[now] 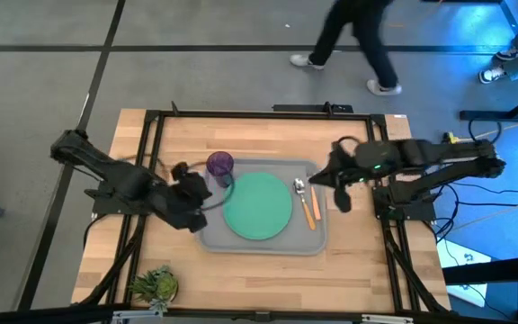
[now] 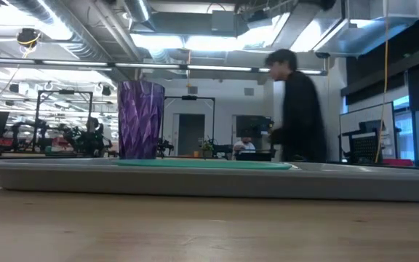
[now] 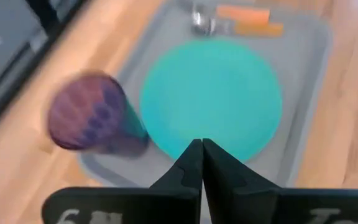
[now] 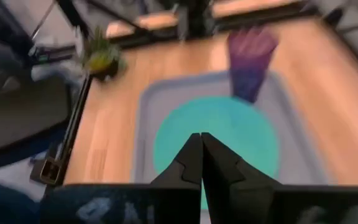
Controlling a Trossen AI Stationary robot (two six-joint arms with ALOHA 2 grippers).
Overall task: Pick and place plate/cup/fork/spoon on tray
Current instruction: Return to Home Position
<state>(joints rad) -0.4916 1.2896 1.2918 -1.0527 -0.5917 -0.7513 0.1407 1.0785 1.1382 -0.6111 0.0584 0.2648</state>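
The left end effector (image 1: 203, 191) hung closed at the tray's (image 1: 241, 243) left edge. The tray held the cup (image 1: 220, 166), the plate (image 1: 258, 206) (centred), then apparently the spoon (image 1: 303, 200) and fork (image 1: 314, 209). The right end effector (image 1: 341, 200) hovered closed just beside the tray.

No text, label, brand or number can be read with certainty. Pale characters are printed on the body of the dark two-finger left gripper (image 3: 202, 145), behind its fingertips, but they are cut off at the edge. Similar pale marks behind the fingertips of the dark right gripper (image 4: 201, 138) are too blurred to be read.
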